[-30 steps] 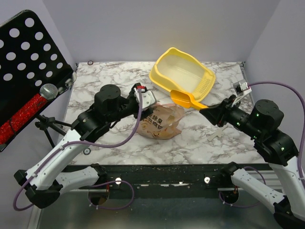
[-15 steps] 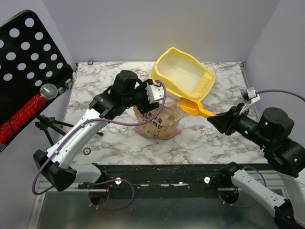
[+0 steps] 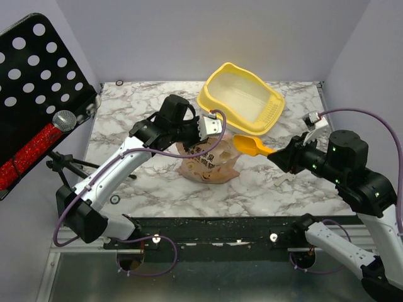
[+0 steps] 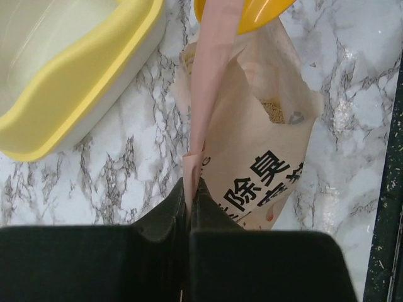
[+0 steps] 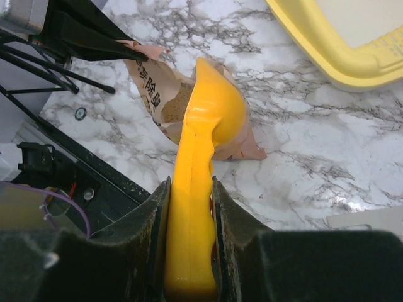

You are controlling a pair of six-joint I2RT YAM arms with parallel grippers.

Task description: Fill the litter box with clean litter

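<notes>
The litter box (image 3: 204,100), a pale-yellow tray, stands at the back of the marble table; its rim also shows in the left wrist view (image 4: 94,69) and the right wrist view (image 5: 340,53). In front of it lies a crumpled tan printed paper bag (image 3: 211,162). My left gripper (image 3: 210,137) is shut on the bag's upper edge (image 4: 201,94), holding its mouth up. Clean litter (image 4: 274,110) shows inside the bag (image 5: 178,100). My right gripper (image 5: 190,189) is shut on the handle of an orange scoop (image 3: 249,145), whose bowl (image 5: 217,107) hovers at the bag's mouth.
A black perforated stand (image 3: 31,82) with a microphone (image 3: 63,119) rises left of the table. The table's dark front edge (image 3: 220,221) runs below the bag. A small white flat piece (image 3: 286,179) lies on the marble near my right arm.
My left gripper has come down to the bag and shut on its upper edge. My right arm has brought the scoop toward the table's front, down to the bag's mouth.
</notes>
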